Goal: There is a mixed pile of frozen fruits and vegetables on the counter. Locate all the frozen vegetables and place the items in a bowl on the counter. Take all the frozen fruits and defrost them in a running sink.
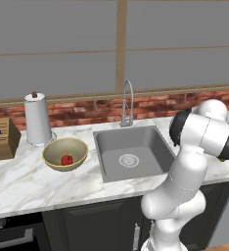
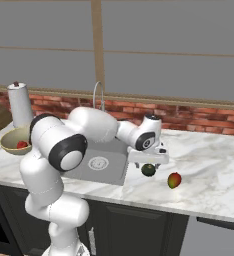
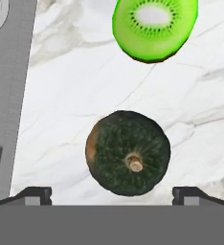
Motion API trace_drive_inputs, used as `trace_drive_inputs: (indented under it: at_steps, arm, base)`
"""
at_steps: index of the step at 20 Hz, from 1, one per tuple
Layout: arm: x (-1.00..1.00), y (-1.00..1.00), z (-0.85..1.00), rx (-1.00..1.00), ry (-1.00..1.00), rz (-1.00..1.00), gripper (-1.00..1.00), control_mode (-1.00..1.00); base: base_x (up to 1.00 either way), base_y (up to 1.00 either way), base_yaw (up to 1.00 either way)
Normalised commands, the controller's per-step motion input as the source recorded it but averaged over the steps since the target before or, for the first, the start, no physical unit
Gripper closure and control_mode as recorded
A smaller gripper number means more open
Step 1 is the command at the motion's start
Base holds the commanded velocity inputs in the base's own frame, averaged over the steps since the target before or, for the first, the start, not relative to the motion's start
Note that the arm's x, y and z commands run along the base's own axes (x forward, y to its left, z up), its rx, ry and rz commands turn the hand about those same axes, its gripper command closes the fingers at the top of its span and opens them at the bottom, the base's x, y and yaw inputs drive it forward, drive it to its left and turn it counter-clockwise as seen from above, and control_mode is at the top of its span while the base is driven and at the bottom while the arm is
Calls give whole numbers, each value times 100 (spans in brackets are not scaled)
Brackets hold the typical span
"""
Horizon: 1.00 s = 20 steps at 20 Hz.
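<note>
The dark green vegetable (image 3: 128, 153) lies on the white marble counter (image 3: 85, 81), right of the sink (image 2: 96, 162). My gripper (image 2: 148, 161) hangs just above it, open, and its fingertips (image 3: 35, 194) stand wide apart on either side of the vegetable without touching it. The bright lime-green fruit (image 3: 154, 28) lies just beyond it. Further right on the counter rests the red-yellow-green fruit (image 2: 174, 180). The tan-yellow bowl (image 1: 77, 147) stands left of the sink and holds the red vegetable (image 1: 66, 160).
An arched steel faucet (image 1: 127, 105) rises behind the sink. A paper towel roll (image 1: 38, 119) and a wooden knife block (image 1: 1, 137) stand at the back left. A brick backsplash (image 2: 199, 117) runs behind the counter.
</note>
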Motion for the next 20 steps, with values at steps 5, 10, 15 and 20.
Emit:
trace_drive_inputs:
  at_steps: [5,10,15,20]
  arm:
    - [17,-1,-16,0,0,1,-100,-100]
    - [18,-1,-15,0,0,0,-100,-100]
    - [0,-4,-22,0,0,0,-100,-100]
    - [0,-3,-27,0,0,0,-100,-100]
  base:
    - [0,0,0]
    - [0,0,0]
    - [0,0,0]
    - [0,0,0]
